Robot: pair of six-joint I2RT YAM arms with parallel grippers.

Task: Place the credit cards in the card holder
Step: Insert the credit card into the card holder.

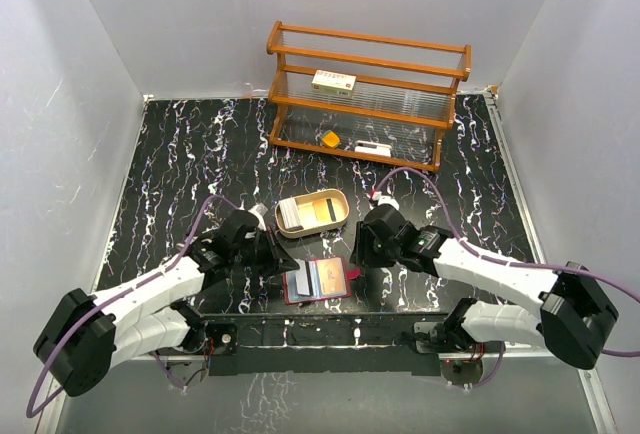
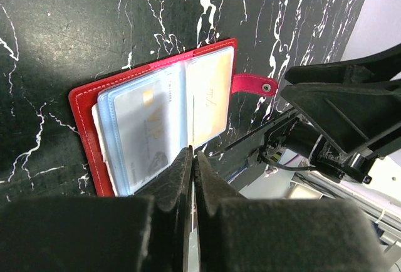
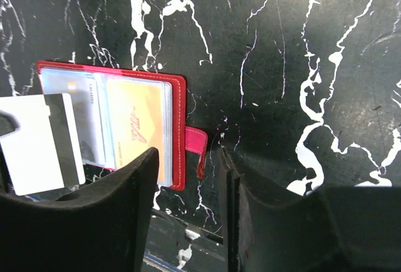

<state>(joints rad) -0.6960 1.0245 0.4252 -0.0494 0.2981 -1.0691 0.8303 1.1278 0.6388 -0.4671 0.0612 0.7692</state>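
Observation:
The red card holder (image 1: 325, 276) lies open near the table's front edge, clear pockets up. A yellow card (image 2: 210, 96) fills its right pocket and a pale card (image 2: 141, 134) its left. My left gripper (image 2: 193, 153) is shut on a white credit card with a black stripe (image 3: 34, 153), held over the holder's left page; in the left wrist view it shows only edge-on (image 2: 193, 240). My right gripper (image 3: 187, 156) stands open and holds nothing, just above the holder's strap (image 3: 195, 146). More credit cards (image 1: 310, 212) lie in the tan tray (image 1: 340, 197).
A wooden rack (image 1: 365, 94) stands at the back with a white box (image 1: 334, 81) on its shelf, an orange wedge (image 1: 329, 139) and a small white item (image 1: 373, 148) below. Grey walls close in the black marbled table (image 1: 180, 154).

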